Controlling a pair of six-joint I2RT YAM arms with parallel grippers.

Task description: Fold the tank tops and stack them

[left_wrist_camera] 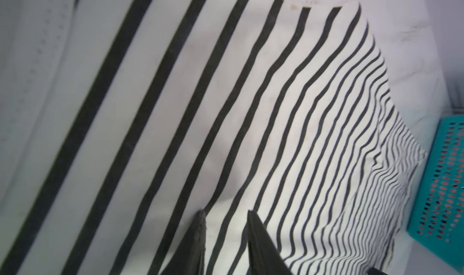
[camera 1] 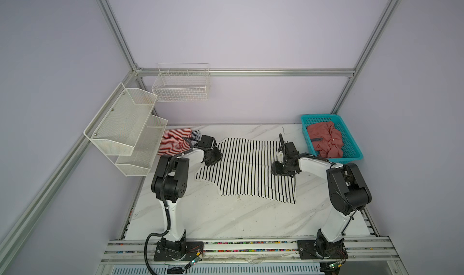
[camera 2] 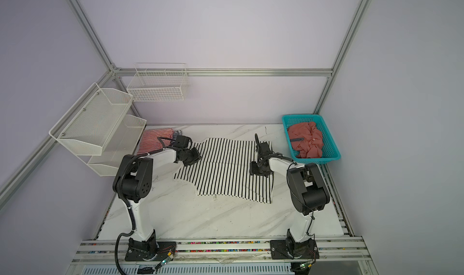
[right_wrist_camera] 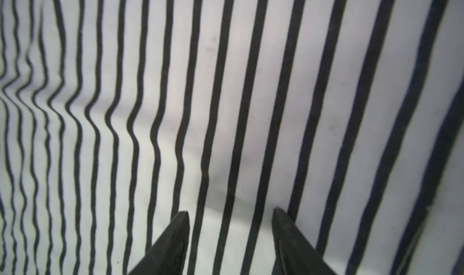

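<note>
Step in hand, as judged: first fold of the white tank top with black stripes (camera 1: 251,170). It lies spread flat on the desk (camera 1: 226,218), just beside the turquoise basket (camera 1: 321,116).

Its long axis runs toward the basket, with the hem end nearest it and the shoulder end farthest. The stripes cross that axis.

The left end effector (left_wrist_camera: 224,212) is over the shoulder end and the right end effector (right_wrist_camera: 231,211) over the hem end. Both have fingers apart and clamp nothing.

The next move probably calls for pinching one long edge at both ends and carrying it across.

The salmon tank top (camera 1: 326,140) lies crumpled in the basket. The red-white striped tank top (camera 1: 173,140) lies folded well apart from the basket, beyond the spread top.
</note>
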